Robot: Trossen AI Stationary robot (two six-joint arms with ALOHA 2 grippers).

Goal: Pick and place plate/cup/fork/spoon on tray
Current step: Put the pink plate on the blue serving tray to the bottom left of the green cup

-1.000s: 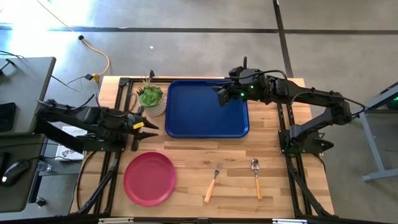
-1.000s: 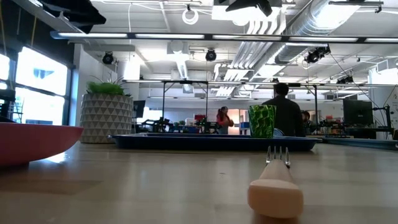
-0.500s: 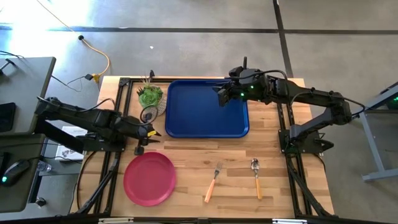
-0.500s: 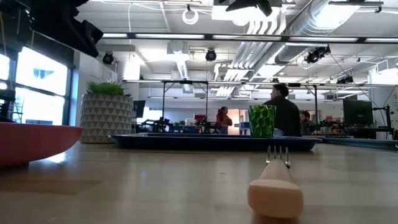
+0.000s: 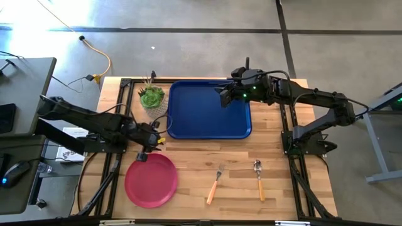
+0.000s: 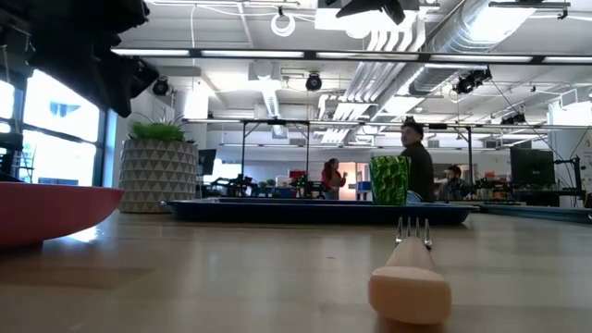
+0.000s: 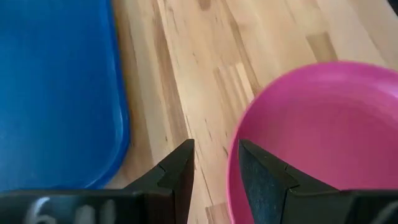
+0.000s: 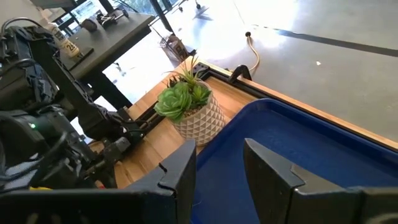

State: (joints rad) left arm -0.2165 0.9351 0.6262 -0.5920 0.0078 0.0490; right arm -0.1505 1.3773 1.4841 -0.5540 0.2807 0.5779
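The pink-red plate [image 5: 151,180] lies flat on the table at the near left; it also shows in the low view [image 6: 46,211]. My left gripper [image 5: 151,144] is open over the plate's far rim [image 7: 231,168], one finger over the plate and one outside it, and I see no touch. The blue tray [image 5: 209,108] lies at the far middle. The green cup [image 6: 390,180] stands on it, hidden in the high view by my right arm. My right gripper [image 5: 223,95] is open and empty above the tray's far right part. The fork [image 5: 215,182] and the spoon [image 5: 259,179] lie near the table's near edge.
A white pot with a green succulent [image 5: 152,99] stands just left of the tray's far left corner, behind my left gripper. A yellow cable [image 5: 103,63] lies on the floor beyond the table. People stand in the room beyond [image 6: 416,166].
My left gripper has gone from beside the plant pot toward the table's near edge and a little to the right, coming down toward the plate's far rim. The plate, tray, fork and spoon have kept still.
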